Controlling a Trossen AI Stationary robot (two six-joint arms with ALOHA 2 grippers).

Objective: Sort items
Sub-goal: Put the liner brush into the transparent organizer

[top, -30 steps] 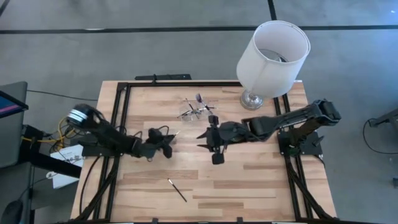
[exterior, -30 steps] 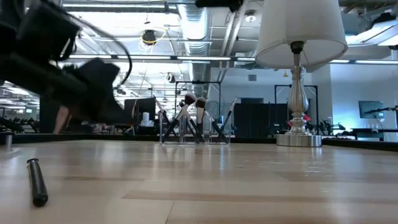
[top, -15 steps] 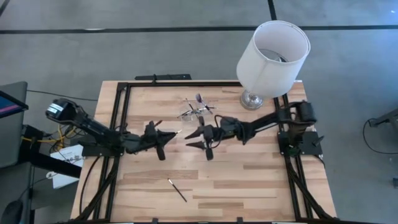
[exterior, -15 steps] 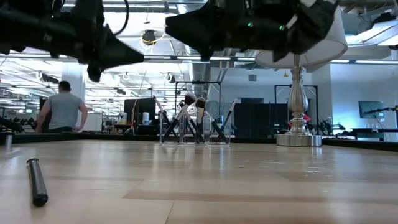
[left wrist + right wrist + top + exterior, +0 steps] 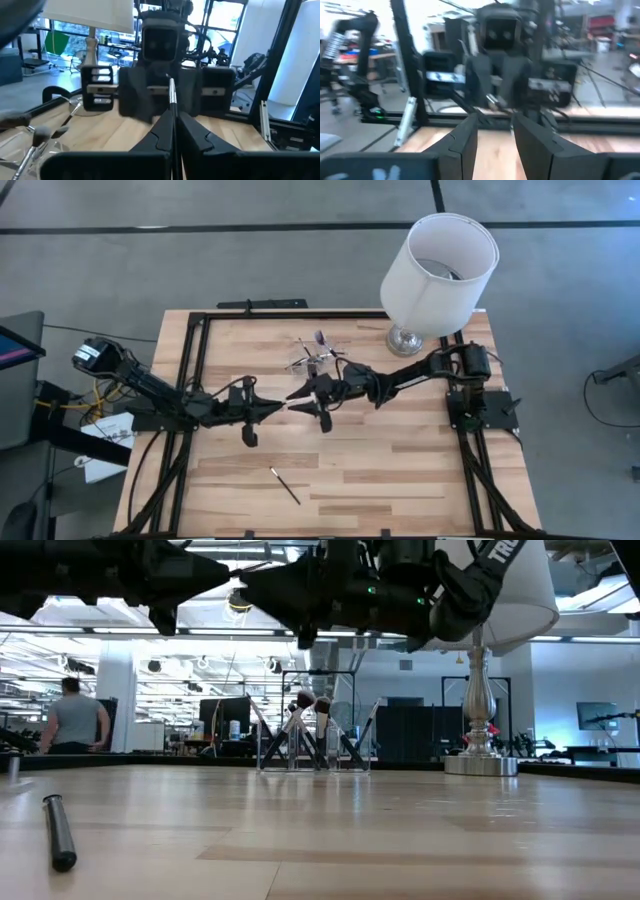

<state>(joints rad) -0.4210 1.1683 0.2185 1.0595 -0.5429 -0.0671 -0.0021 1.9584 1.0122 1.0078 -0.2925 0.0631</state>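
My left gripper (image 5: 276,407) hangs above the table's middle, shut on one slim makeup brush (image 5: 171,97) whose silvery end sticks out past the fingertips. My right gripper (image 5: 292,401) faces it at close range, open, with its fingers (image 5: 465,132) spread before the brush's free end (image 5: 492,101); I cannot tell whether they touch it. Several brushes stand tilted in the clear container (image 5: 315,358), also seen in the low view (image 5: 312,735). One more brush (image 5: 285,485) lies flat on the near part of the table, its handle end (image 5: 58,830) close to the low camera. My left gripper pinches the brush's thin black handle (image 5: 173,131) between its two fingers. The brush lies along the fingers and points forward, toward the table's right. It is lifted clear of the table and held roughly level.
A big lamp with a white shade (image 5: 437,265) stands on its silvery foot (image 5: 405,340) at the far right corner. A black frame (image 5: 196,370) runs round the table's edges. Bare wood (image 5: 400,470) spreads over the near half. A person (image 5: 74,720) stands in the room behind.
My left gripper has risen from low over the table with the brush and levelled out toward the table's right. My right gripper has moved toward the table's left and come up close to the left gripper, tip facing tip.
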